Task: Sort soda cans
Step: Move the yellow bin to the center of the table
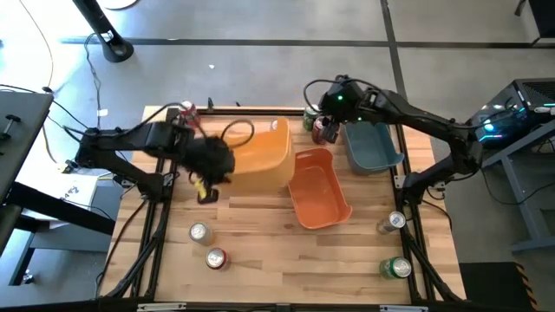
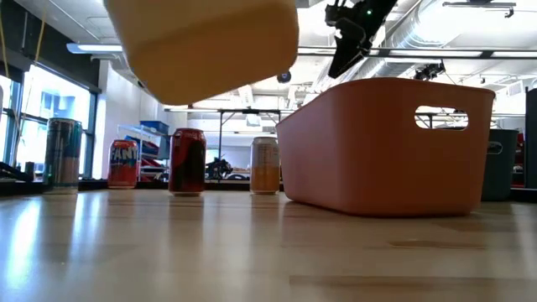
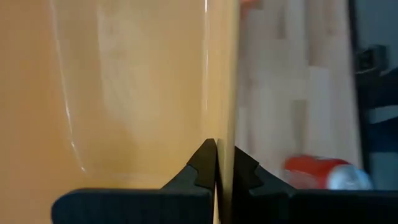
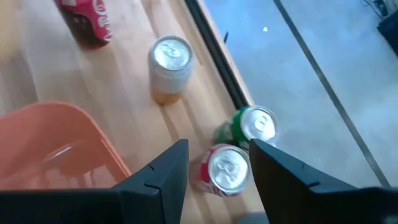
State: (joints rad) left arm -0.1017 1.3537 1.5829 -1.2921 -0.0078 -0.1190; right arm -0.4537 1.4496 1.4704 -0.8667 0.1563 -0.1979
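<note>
With the orange bin [image 1: 319, 189] taken as the landmark, the risks are read from left to right. To its left, the yellow bin [image 1: 264, 156] is held tilted and lifted off the table by the left gripper [image 3: 216, 167], whose fingers are pinched fully together on the bin's thin wall. Such an edge grip could slip or let the bin swing, and the bin could then drop onto the orange bin's rim just beside it. A red can [image 1: 186, 110] stands behind the left arm, far to the left of the orange bin, and could be knocked if that arm is swung back.

Above the far edge of the orange bin, the right gripper [image 4: 219, 163] is poised over a red can [image 4: 225, 169], its fingers partly spread and nothing yet gripped. A green can [image 4: 252, 127] stands touching or almost touching that red can, so a finger could land on it during descent and topple it off the nearby table edge. A silver-topped can [image 4: 169, 67] stands farther along that edge.

The left arm is stretched in from the left with its wrist raised; the right arm is bent over from the right, gripper pointing down.

Other cans are left in front of the orange bin: two [image 1: 200, 231] [image 1: 216, 258] to its left, two [image 1: 395, 222] [image 1: 396, 268] to its right.
</note>
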